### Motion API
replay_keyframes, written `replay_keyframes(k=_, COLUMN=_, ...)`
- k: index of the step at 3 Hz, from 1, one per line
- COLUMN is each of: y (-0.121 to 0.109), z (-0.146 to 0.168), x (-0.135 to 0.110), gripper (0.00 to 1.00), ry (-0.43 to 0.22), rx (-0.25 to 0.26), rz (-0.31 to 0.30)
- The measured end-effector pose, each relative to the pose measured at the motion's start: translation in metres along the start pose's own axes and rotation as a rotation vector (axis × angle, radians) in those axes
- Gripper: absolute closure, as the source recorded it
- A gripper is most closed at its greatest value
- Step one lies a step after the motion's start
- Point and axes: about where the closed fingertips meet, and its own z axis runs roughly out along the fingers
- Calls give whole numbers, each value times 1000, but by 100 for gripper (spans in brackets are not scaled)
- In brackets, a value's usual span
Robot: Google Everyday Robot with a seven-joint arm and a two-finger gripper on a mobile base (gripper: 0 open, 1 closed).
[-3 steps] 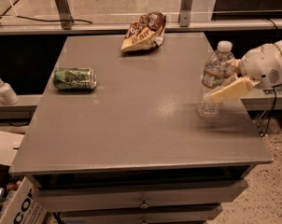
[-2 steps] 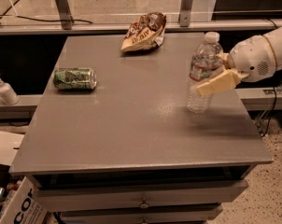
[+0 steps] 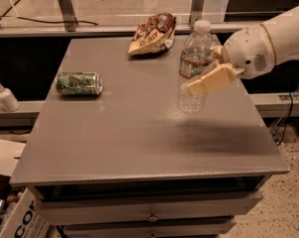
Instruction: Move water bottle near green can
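Note:
The water bottle (image 3: pixel 193 68), clear and ribbed with a white cap and a red-and-white label band, is upright and held off the grey table (image 3: pixel 139 128), right of centre. My gripper (image 3: pixel 206 68) comes in from the right and is shut on the bottle at its label; one pale finger (image 3: pixel 209 81) crosses its front. The green can (image 3: pixel 79 84) lies on its side at the table's left, well apart from the bottle.
A brown-and-yellow snack bag (image 3: pixel 152 33) lies at the table's back centre. A small white pump bottle (image 3: pixel 5 95) stands on a ledge left of the table. A cardboard box (image 3: pixel 16 217) sits on the floor at lower left. Drawers run below the tabletop.
My gripper has carried the water bottle left and up from the table's right side toward the centre. The can and bag have not moved.

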Motion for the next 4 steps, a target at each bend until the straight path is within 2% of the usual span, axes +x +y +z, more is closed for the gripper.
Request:
replay_keyframes(k=1, y=-13, z=26, x=-15, gripper=100, ry=-58, rx=-7, rz=-32)
replay_keyframes(k=3, y=-53, z=92, x=-67, gripper=100, ry=-179, rx=-41, rz=-121)
replay_keyframes(k=4, y=-69, z=117, x=-78, gripper=100, ry=-197, rx=-55, rz=-140)
